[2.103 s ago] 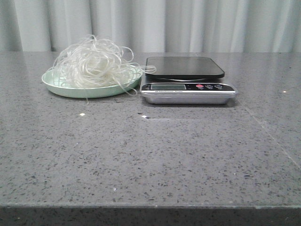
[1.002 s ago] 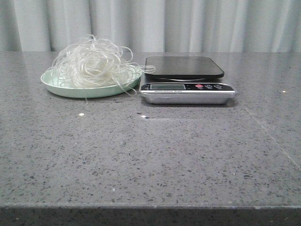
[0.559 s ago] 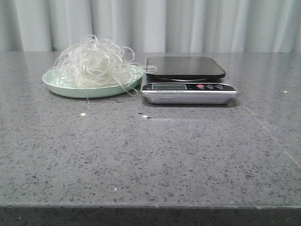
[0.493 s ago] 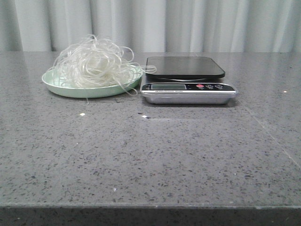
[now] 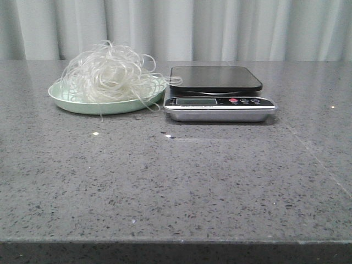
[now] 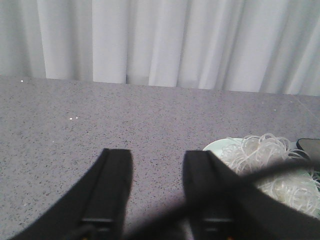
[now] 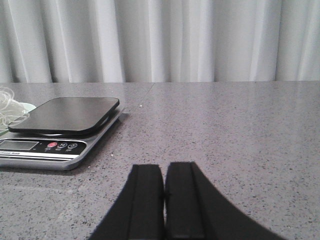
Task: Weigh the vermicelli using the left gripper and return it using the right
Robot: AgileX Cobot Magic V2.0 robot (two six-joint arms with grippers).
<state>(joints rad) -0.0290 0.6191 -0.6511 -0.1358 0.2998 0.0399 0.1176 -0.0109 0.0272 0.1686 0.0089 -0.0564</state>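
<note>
Vermicelli (image 5: 110, 72) heaped on pale green plate (image 5: 71, 102), far left of grey tabletop (image 5: 176, 181); stray strands reach the kitchen scale (image 5: 220, 93) just to its right. Scale platform bare. Left pincer (image 6: 156, 165) spread, holding nothing. Right pincer (image 7: 164, 175) pressed together, empty, near the scale.

No text, brand or number is showing clearly enough to read. The scale (image 5: 220, 102) is carrying a small display panel (image 5: 195, 101) on its front strip, but any digits on it are too small and blurred to make out. The buttons (image 7: 61, 145) beside the panel are bearing marks too tiny to read, too.
</note>
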